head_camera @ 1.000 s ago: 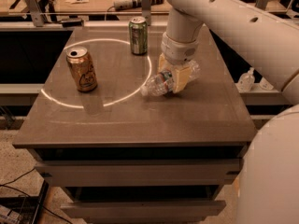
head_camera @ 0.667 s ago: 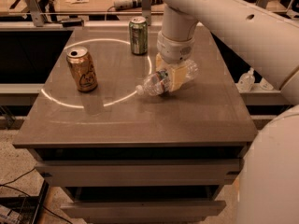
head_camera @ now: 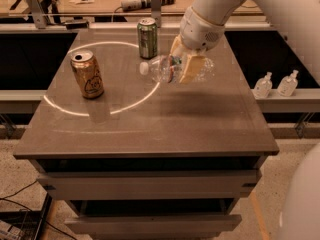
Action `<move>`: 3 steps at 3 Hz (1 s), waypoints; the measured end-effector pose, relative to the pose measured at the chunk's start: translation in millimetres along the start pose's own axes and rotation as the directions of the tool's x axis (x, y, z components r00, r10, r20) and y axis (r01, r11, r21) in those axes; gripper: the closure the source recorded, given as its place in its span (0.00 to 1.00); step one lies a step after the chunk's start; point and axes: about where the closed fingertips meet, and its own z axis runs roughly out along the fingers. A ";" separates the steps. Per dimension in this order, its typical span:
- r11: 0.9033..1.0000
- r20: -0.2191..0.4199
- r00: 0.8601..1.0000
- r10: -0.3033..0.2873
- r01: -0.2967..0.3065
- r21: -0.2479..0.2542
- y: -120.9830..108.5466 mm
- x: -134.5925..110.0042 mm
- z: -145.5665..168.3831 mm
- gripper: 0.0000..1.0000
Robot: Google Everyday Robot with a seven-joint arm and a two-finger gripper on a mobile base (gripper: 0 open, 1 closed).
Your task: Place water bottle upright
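Camera view: the end effector (head_camera: 183, 67) grips the water bottle (head_camera: 160, 69) sideways, cap leftward, raised higher above the worktop (head_camera: 150, 126) than before, beside the green can (head_camera: 147, 38).

Nothing can be read anywhere. The red-green label band (head_camera: 173, 65) on the clear ribbed plastic water bottle (head_camera: 162, 70) is illegible, and so is the print on the gold soda can (head_camera: 87, 75). The cream two-finger gripper (head_camera: 182, 64), just right of the green soda can (head_camera: 147, 38), clasps that bottle.
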 end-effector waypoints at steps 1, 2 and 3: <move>0.995 0.211 0.975 0.075 -0.086 0.042 2.9 -19.9 -22.0 1.00; 0.983 0.433 0.891 0.136 -0.175 0.051 6.4 -32.4 -32.4 1.00; 0.966 0.630 0.757 0.171 -0.254 0.042 11.2 -39.1 -36.2 1.00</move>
